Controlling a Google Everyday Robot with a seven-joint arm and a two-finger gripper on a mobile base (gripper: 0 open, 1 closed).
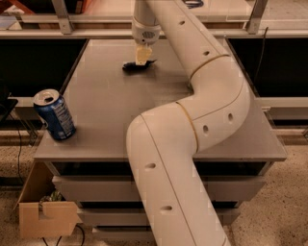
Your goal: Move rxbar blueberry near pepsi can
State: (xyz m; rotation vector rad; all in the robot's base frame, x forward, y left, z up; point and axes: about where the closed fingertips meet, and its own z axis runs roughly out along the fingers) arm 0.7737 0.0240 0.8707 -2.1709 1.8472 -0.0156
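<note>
My gripper (143, 57) sits over the rxbar blueberry (133, 66) near the back edge of the bench (110, 101) (left of middle); the pepsi can (54, 115) stands at the front-left corner.

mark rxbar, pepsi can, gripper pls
rxbar blueberry (131, 66), camera view, wrapper's left end.
pepsi can (57, 117), camera view, blue side wall.
gripper (142, 56), camera view, tip, right above the rxbar blueberry.

Lab: drawer workbench (110, 105), metal rails (61, 13), speckled floor (288, 206); jaws over workbench rear.
</note>
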